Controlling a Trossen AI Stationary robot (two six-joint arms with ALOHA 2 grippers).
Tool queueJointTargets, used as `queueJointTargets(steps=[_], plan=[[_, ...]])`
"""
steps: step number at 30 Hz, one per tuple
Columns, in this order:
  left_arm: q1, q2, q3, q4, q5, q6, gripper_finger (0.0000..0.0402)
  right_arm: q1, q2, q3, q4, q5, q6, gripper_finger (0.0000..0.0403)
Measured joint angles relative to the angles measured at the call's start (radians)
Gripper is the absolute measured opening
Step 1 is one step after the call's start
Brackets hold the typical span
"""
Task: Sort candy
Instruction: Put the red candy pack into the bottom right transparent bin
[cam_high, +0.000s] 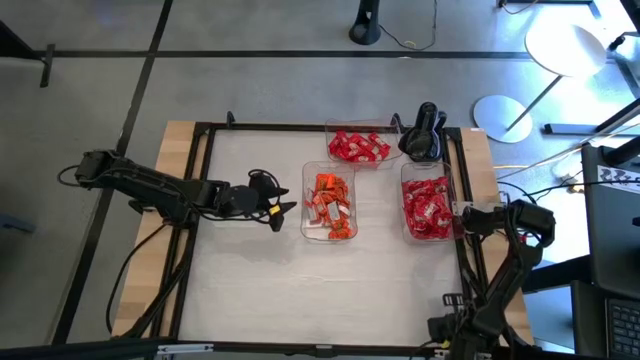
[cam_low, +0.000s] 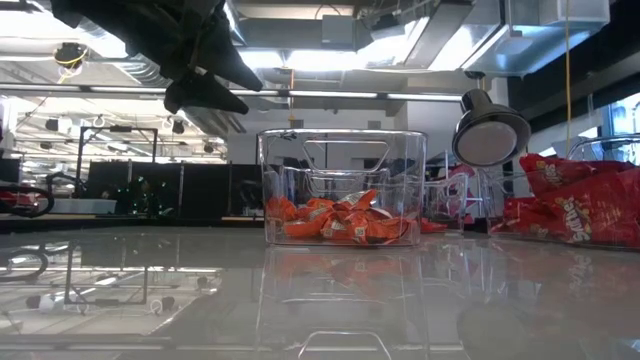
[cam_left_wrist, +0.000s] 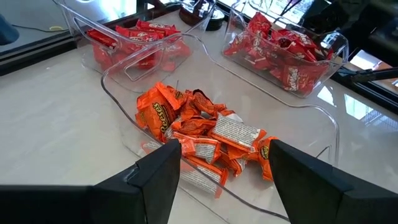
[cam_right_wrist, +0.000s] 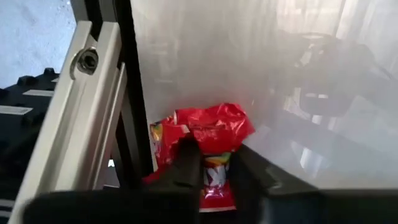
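left gripper (cam_high: 287, 208) hovers partly open, empty, just beside orange tray (cam_high: 306, 222); idle, leave it. orange candy (cam_left_wrist: 199, 134) heaped in that tray; two red trays (cam_high: 408, 205) already filled. right gripper (cam_right_wrist: 211, 168) at table's right edge, fingers pinched on red candy (cam_right_wrist: 208, 134), crinkled wrapper, bright marks. step: pick. next, you lift and carry to matching red tray.

Orange candy (cam_high: 329, 205) with white wrapper backs in clear middle tray (cam_high: 308, 226). Red candy with white marks (cam_high: 426, 209) in right tray. Plain red candy (cam_high: 357, 146) in far tray. Pale glossy worktop (cam_high: 300, 290), black frame. Dark left claw (cam_high: 288, 210).
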Motion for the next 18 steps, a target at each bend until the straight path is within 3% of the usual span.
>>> queueJointTargets(steps=[4, 9, 18], plan=[[0.0, 0.0, 0.0, 0.0, 0.0, 0.0, 0.0233, -0.02, -0.028, -0.003, -0.01, -0.003, -0.053, 0.0013], [0.0, 0.0, 0.0, -0.003, 0.0, 0.0, 0.0233, -0.071, -0.081, -0.008, -0.06, 0.076, -0.078, 0.0027], [0.0, 0.0, 0.0, -0.003, 0.0, -0.004, 0.0233, -0.171, -0.277, -0.007, -0.13, 0.258, -0.111, 0.0007]])
